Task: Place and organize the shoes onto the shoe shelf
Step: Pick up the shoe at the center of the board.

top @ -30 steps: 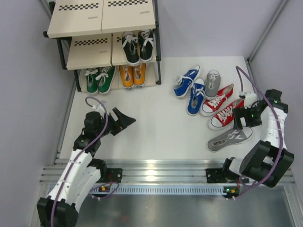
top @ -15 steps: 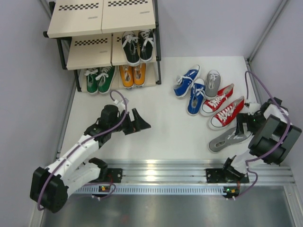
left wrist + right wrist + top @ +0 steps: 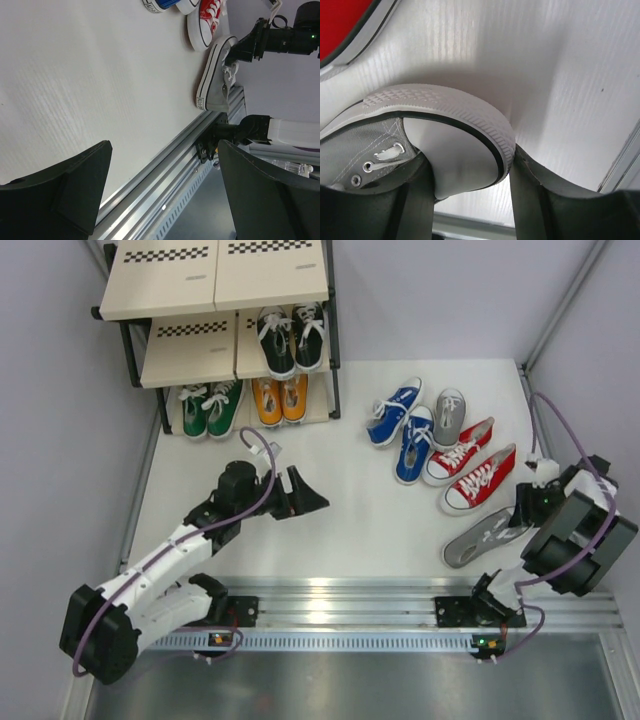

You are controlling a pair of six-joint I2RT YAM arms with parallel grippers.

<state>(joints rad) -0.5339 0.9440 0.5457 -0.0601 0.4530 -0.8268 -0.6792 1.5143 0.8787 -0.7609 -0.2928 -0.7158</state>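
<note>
Grey sneaker was seen lying on its side near the right front edge of the worktop, its white toe cap pinched between the right fingers. The left fingers were spread wide above bare worktop, with nothing held. On the shoe shelf, a green pair and an orange pair were set on the bottom tier and a black pair on the middle. A blue pair, a red pair and a second grey shoe were left on the worktop.

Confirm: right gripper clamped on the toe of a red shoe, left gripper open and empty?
No. The right wrist view shows the right gripper clamped on the toe of a grey shoe, not red. The left gripper is open and empty.
</note>
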